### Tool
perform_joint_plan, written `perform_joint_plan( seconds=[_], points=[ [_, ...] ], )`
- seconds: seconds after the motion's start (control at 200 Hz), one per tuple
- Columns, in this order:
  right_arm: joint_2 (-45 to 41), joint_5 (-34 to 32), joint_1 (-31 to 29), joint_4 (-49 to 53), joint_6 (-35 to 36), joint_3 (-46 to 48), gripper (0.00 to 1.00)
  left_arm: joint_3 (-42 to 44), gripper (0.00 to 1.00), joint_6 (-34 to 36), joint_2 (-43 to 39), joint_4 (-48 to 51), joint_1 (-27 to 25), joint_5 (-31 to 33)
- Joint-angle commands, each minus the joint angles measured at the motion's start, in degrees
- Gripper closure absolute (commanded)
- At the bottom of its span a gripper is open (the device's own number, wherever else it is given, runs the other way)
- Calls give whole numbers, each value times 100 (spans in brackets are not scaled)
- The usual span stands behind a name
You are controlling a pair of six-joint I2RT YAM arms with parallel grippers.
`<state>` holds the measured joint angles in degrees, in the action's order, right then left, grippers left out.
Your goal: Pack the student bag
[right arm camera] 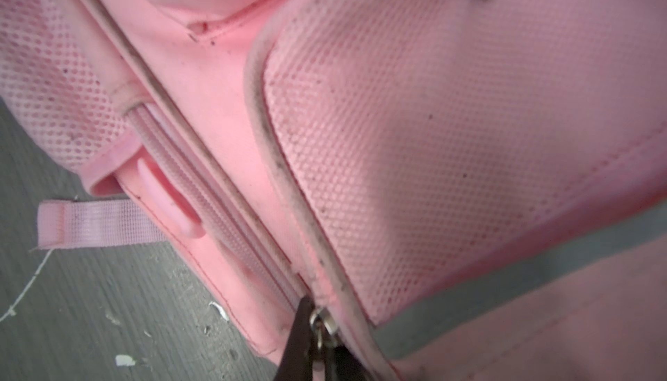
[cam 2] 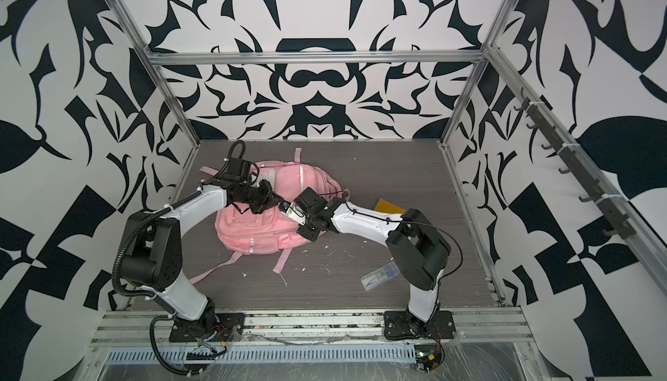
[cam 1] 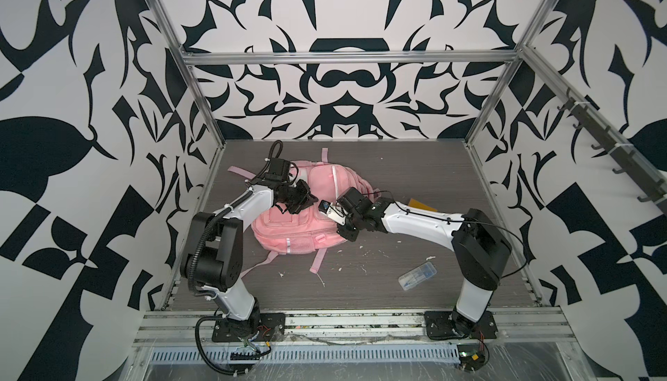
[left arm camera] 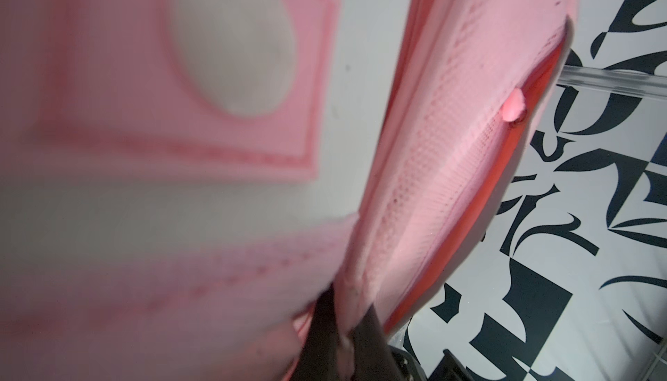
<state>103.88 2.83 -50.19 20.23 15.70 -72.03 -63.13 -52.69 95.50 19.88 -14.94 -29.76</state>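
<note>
Right wrist view: right jaws were seen closed tight on the metal zip pull [right arm camera: 321,323] of the student bag [right arm camera: 433,126], at the end of a zipped track beside a mesh panel. Left wrist view: left jaws were pinched shut on a fold of pink fabric [left arm camera: 352,289] at the edge of a flap, with red lining showing along it.

In both top views the bag was found lying flat on the table [cam 1: 397,166], left of the middle, straps splayed around it and both arms meeting over it. A clear plastic case [cam 1: 418,276] and a yellow flat item [cam 1: 418,205] were noted loose on the table, apart from the bag.

Handling, as judged:
- Soft, limp cloth, probably light while unfilled.
- Apt to be dragged along rather than unzipped unless pinned or held taut.
- Hold was judged best taken at stitched rims, piping and the pull.
- Mesh was thought likely to stretch or snag.
</note>
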Motion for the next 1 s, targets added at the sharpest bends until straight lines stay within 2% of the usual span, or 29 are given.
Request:
perform_joint_plan(
  seconds=[0.0, 0.07, 0.09, 0.16, 0.235, 0.29, 0.36, 0.42, 0.495, 0.665, 0.73, 0.805, 0.995],
  points=[
    [-8, 613, -192, -577, -230, -312, 100, -19, 100, -175, -312, -567, -35, -119],
    [-56, 555, -170, -578, -432, -341, 100, -106, 100, 97, -339, -271, -35, -30],
    [-75, 544, -164, -550, -495, -362, 96, -138, 100, 193, -339, -190, -28, 2],
    [-230, 471, -106, -461, -747, -347, 83, -276, 100, 630, -311, 168, -15, 122],
    [-479, 209, 45, -463, -1185, -187, 63, -422, 100, 1032, -215, 508, -18, 276],
    [-734, 272, 321, -565, -1547, 83, 48, -425, 100, 1171, -129, 571, -18, 392],
    [-1141, 516, 783, -743, -1964, 496, 34, -447, 100, 1296, 6, 606, -56, 442],
    [-1503, 708, 1161, -734, -2068, 710, 23, -495, 83, 1404, 68, 651, -112, 525],
    [-1895, 719, 1612, -497, -1958, 796, 19, -552, 69, 1582, 78, 738, -188, 625],
    [-1935, 355, 2885, 728, -1699, 444, 18, -804, 57, 2112, 96, 1194, -362, 876],
    [-1789, 322, 3348, 1115, -1701, 305, 19, -903, 47, 2311, 42, 1433, -442, 1076],
    [-1658, 211, 3675, 1439, -1702, 226, 19, -978, 34, 2468, -84, 1680, -500, 1298],
    [-1376, 290, 4308, 1818, -2084, 283, 19, -964, 11, 2833, -699, 2250, -608, 1913]
  ],
)
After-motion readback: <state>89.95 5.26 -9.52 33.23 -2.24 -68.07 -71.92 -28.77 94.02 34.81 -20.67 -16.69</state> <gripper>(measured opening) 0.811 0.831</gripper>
